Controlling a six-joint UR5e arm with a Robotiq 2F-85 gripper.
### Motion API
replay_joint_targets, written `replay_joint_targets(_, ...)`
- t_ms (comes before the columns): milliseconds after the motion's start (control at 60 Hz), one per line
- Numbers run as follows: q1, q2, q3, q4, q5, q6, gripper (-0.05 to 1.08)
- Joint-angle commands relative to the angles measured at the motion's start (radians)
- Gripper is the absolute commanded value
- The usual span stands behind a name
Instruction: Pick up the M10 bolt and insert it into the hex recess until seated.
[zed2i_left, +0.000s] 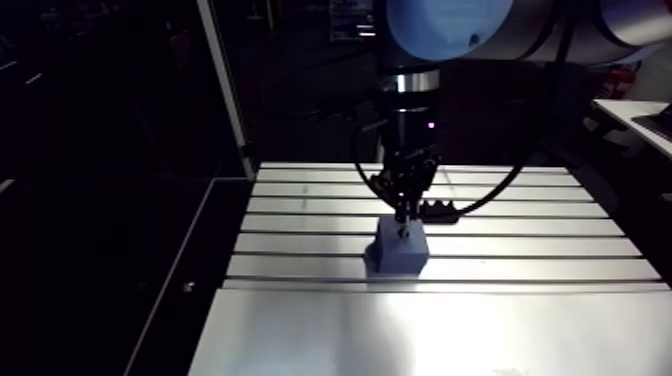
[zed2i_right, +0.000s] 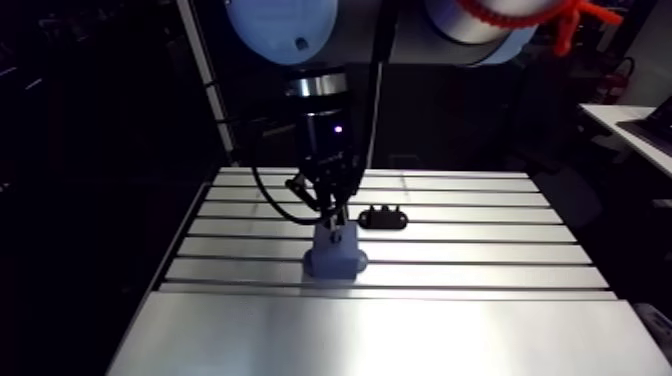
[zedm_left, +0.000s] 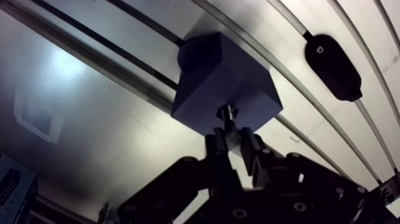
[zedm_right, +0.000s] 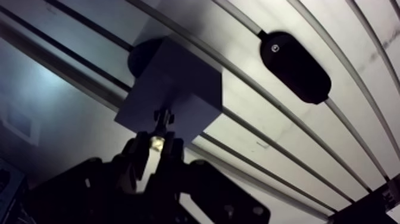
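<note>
i have the grey block (zedm_left: 229, 77) sitting on the slotted table (zed2i_left: 520, 330), top face turned up to take the part. the gripper (zedm_left: 232, 140) is closed narrow on the m10 bolt (zedm_left: 226, 114), pinching one end so the free end is clear for insertion. the bolt's long axis runs straight down in line with the fingers, tip at the block's top. i can't make out the recess. a black oblong piece (zedm_left: 333, 67) lies apart, to the right.
</note>
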Motion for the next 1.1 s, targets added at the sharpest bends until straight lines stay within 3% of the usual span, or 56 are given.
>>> replay_joint_targets(17, -0.001, 0.005, 0.001, -0.001, -0.001, 0.000, 0.75)
replay_joint_targets(650, -0.001, 0.004, 0.018, -0.019, 0.001, 0.000, 0.72)
replay_joint_targets(667, -0.001, 0.003, 0.018, -0.019, 0.001, 0.000, 0.62)
replay_joint_targets(683, -0.001, 0.003, 0.018, -0.019, 0.001, 0.000, 0.62)
replay_joint_targets(700, -0.001, 0.001, 0.018, -0.019, 0.002, -0.001, 0.38)
replay_joint_targets(717, -0.001, 0.001, 0.018, -0.019, 0.002, -0.001, 0.38)
replay_joint_targets(733, -0.002, 0.000, 0.018, -0.018, 0.002, -0.001, 0.06)
replay_joint_targets(800, -0.002, -0.004, 0.016, -0.021, 0.001, -0.001, 0.01)
replay_joint_targets(1100, -0.002, -0.003, 0.012, -0.023, 0.001, -0.001, 0.00)
